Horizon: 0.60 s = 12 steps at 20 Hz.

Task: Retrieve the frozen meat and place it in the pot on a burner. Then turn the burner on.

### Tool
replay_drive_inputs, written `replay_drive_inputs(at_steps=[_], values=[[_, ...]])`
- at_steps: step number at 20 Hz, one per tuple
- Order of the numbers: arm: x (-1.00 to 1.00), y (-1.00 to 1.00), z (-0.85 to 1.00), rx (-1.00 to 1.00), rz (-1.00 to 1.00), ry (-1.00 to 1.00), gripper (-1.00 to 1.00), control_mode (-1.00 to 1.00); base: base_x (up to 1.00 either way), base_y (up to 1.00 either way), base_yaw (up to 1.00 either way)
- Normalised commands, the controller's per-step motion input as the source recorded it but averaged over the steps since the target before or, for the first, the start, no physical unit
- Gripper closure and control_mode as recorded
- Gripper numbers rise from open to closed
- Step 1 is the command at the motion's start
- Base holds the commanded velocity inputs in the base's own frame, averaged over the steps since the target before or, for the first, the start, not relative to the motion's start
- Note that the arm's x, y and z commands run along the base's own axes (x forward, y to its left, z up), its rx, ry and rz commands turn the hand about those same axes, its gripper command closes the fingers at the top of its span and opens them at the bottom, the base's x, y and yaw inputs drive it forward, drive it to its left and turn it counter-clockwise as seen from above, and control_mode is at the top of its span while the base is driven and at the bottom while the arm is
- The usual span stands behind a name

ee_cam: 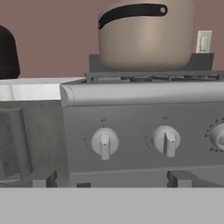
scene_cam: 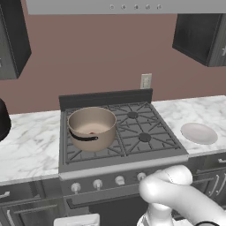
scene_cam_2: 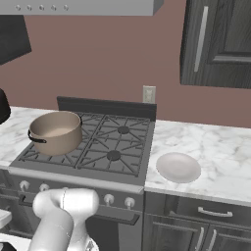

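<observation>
The frozen meat [scene_cam: 92,132] appears in the left base view as a small red-pink speck on the floor of the pot [scene_cam: 92,128], near the wall on the handle side. The pot, wide, round and tan-beige with a dark curved handle band facing the front, stands upright on the front left burner of the stove [scene_cam: 132,132], resting on the dark grates. In the right base view the pot [scene_cam_2: 55,132] occupies the same front left corner of the stove [scene_cam_2: 112,147], and its interior there shows no detail of the contents.

In the hand view the pot [ee_cam: 146,35] rises above the stove's front edge, its handle band curving across the upper wall. Below it, on the grey control panel, sit a left knob [ee_cam: 104,143] and a middle knob [ee_cam: 166,140], each with its pointer bar vertical; a third knob [ee_cam: 218,136] is cut off by the right edge.

The tool [ee_cam: 109,180] faces the control panel at knob height, its two dark fingertips [ee_cam: 43,178] standing wide apart with nothing between them, level with the panel's lower edge.

On the marble worktop [scene_cam: 194,110] to the right of the stove lies a round pale plate [scene_cam: 199,133], well apart from the pot. A wall outlet [scene_cam: 145,81] sits above the stove's dark backguard.
</observation>
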Motion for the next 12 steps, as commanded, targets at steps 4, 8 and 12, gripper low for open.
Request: replay_drive_inputs(at_steps=[4, 8, 12], values=[[0.09, 0.11, -0.05, 0.00, 0.00, -0.03, -1.00, -1.00, 0.00, 0.00, 0.00], [0.10, 0.00, 0.00, 0.00, 0.00, -0.02, -1.00, -1.00, 0.00, 0.00, 0.00], [0.21, 0.00, -0.09, 0.00, 0.01, -0.13, -1.00, -1.00, 0.00, 0.00, 0.00]])
